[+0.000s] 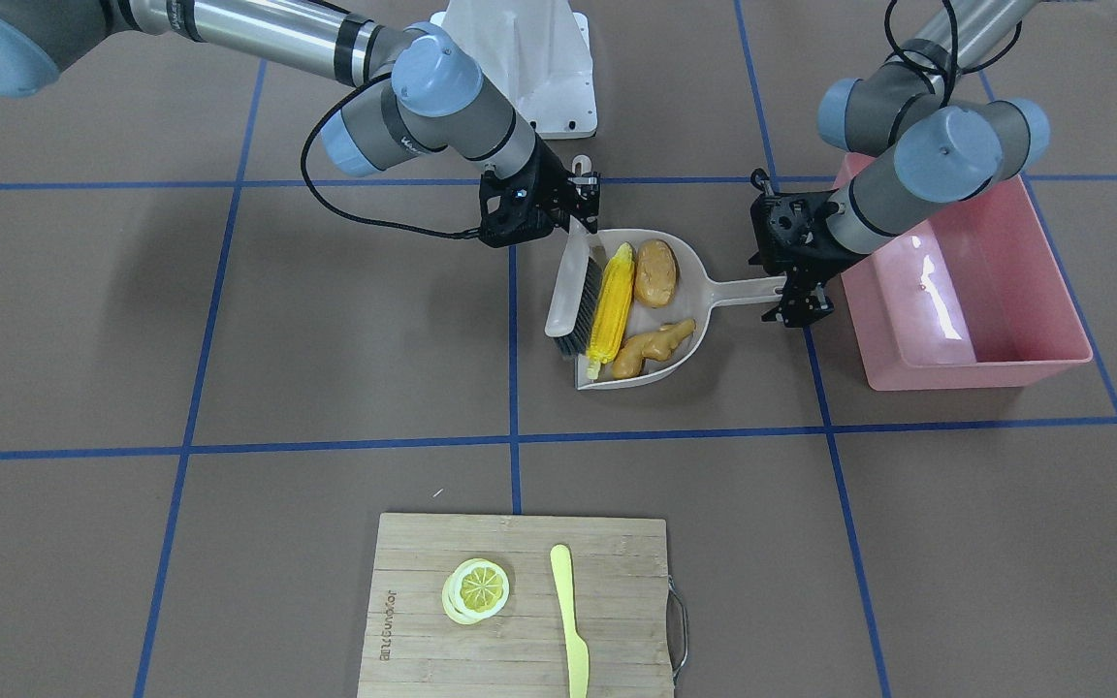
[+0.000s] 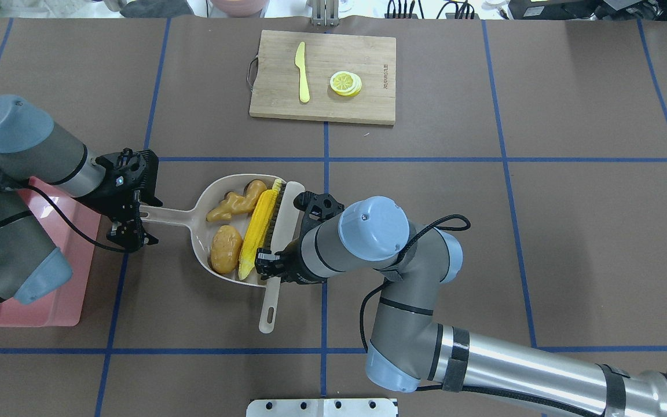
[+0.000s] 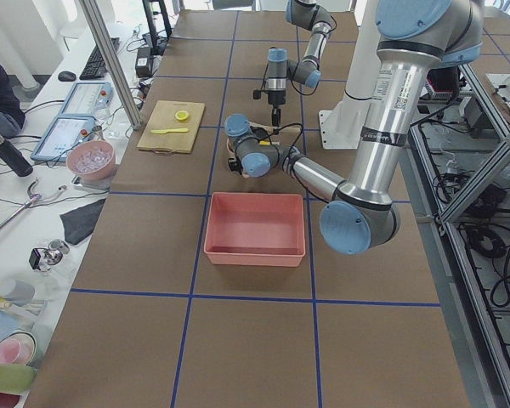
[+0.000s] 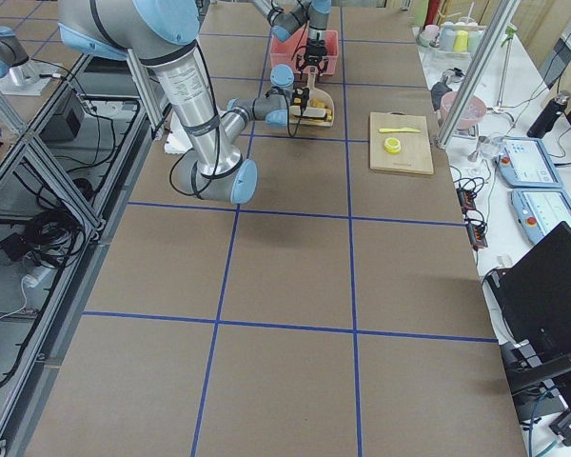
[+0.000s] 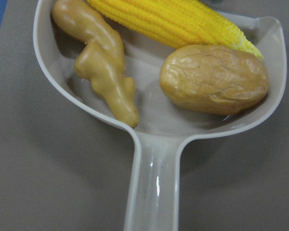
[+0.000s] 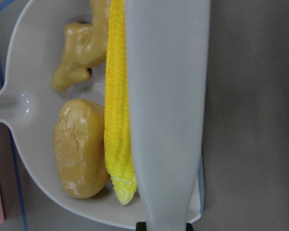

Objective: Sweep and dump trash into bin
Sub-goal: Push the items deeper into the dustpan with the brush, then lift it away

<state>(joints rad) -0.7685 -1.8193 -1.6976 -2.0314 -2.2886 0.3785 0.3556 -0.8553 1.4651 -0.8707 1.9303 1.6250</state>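
Note:
The yellow corn cob [image 1: 612, 305], the brown potato piece [image 1: 655, 273] and the tan ginger root [image 1: 651, 349] lie inside the beige dustpan [image 1: 689, 291], which rests on the table. My left gripper [image 1: 796, 291] is open around the dustpan's handle, next to the pink bin [image 1: 975, 373]. My right gripper [image 2: 270, 263] is shut on the handle of a beige brush [image 2: 287, 214], whose bristles lie against the corn [image 2: 257, 229] at the dustpan's mouth. The left wrist view shows the potato [image 5: 214, 79], the ginger [image 5: 101, 57] and the corn [image 5: 173, 21] in the pan.
A bamboo cutting board [image 1: 617, 582] with a lemon slice [image 1: 476, 588] and a pale yellow plastic knife [image 1: 568, 620] lies at the far side of the table. The bin [image 2: 61, 301] sits under my left arm and holds nothing visible.

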